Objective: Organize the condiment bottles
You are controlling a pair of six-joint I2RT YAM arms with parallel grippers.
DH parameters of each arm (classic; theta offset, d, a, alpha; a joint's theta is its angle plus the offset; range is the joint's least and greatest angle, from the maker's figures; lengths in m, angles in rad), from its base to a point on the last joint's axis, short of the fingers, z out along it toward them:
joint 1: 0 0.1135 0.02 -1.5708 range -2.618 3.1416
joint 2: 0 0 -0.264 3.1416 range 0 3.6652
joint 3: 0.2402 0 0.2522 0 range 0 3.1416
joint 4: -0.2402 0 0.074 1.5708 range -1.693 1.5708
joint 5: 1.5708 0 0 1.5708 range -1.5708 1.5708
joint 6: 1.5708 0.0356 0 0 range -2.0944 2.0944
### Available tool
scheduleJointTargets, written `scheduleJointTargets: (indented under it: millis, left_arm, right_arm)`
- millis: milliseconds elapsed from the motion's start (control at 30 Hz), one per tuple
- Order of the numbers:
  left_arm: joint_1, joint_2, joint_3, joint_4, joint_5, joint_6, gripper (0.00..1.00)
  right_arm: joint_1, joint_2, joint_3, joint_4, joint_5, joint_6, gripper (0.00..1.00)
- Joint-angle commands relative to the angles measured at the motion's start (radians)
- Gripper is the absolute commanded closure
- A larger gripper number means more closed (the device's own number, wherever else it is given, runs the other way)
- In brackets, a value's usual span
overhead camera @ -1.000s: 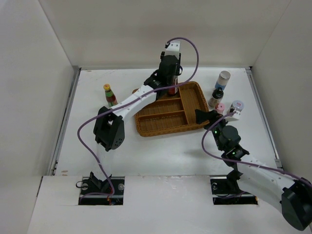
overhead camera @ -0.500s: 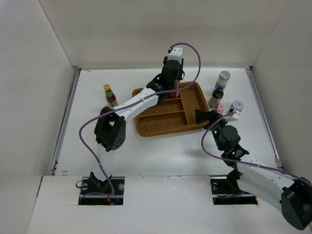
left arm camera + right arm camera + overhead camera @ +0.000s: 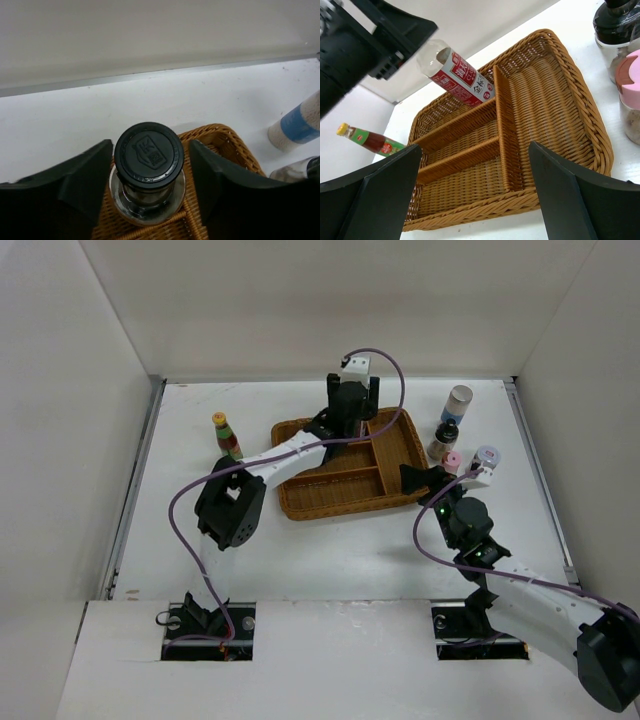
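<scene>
A black-capped clear glass bottle (image 3: 149,155) with a red label (image 3: 457,75) stands upright in the far compartment of the wicker tray (image 3: 400,465). My left gripper (image 3: 352,402) hovers over its cap, open, with one finger (image 3: 85,175) on each side and a visible gap on the right. My right gripper (image 3: 447,478) stands open at the tray's right edge, empty, beside the pink-capped jar (image 3: 452,462) and the grey-lidded jar (image 3: 487,457). The yellow-capped red sauce bottle (image 3: 226,435) stands left of the tray. A white-blue shaker (image 3: 457,402) and a dark-capped jar (image 3: 444,438) stand right of it.
The tray (image 3: 560,100) has one long right compartment and narrower left compartments, all without bottles apart from the far one. White walls enclose the table on three sides. The left arm stretches diagonally over the tray's left part.
My left gripper has shifted slightly over the tray's far compartment and its jaws have opened, letting go of the black-capped bottle. The right arm has stayed where it was.
</scene>
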Motion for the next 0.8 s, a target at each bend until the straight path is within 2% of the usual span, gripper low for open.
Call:
scheduleJointTargets:
  millis: [0,167,300,467,600,667,767]
  left_arm:
    - [-0.002,-0.093,-0.027,0.093,-0.005,-0.024,0.35]
    - [-0.001,-0.176,-0.063,0.089,-0.008,-0.024,0.17]
    - [0.016,-0.323,-0.184,0.092,-0.03,-0.028,0.12]
    - [0.067,-0.554,-0.422,0.063,-0.123,-0.045,0.12]
    - [0.18,-0.697,-0.585,-0.043,-0.227,-0.096,0.12]
    - [0.249,-0.73,-0.623,-0.107,-0.229,-0.126,0.13]
    - [0.334,-0.728,-0.654,-0.135,-0.217,-0.142,0.21]
  right_arm:
    - [-0.006,0.001,0.004,0.028,-0.011,0.005,0.05]
    - [-0.006,-0.005,0.002,0.028,-0.009,0.005,0.04]
    - [-0.006,0.013,0.005,0.028,-0.012,0.008,0.04]
    - [-0.001,0.027,0.01,0.032,-0.012,0.009,0.05]
    - [-0.001,0.052,0.013,0.04,-0.012,0.009,0.05]
    - [-0.001,0.062,0.018,0.04,-0.018,0.011,0.04]
    - [0.0,0.072,0.021,0.045,-0.023,0.013,0.04]
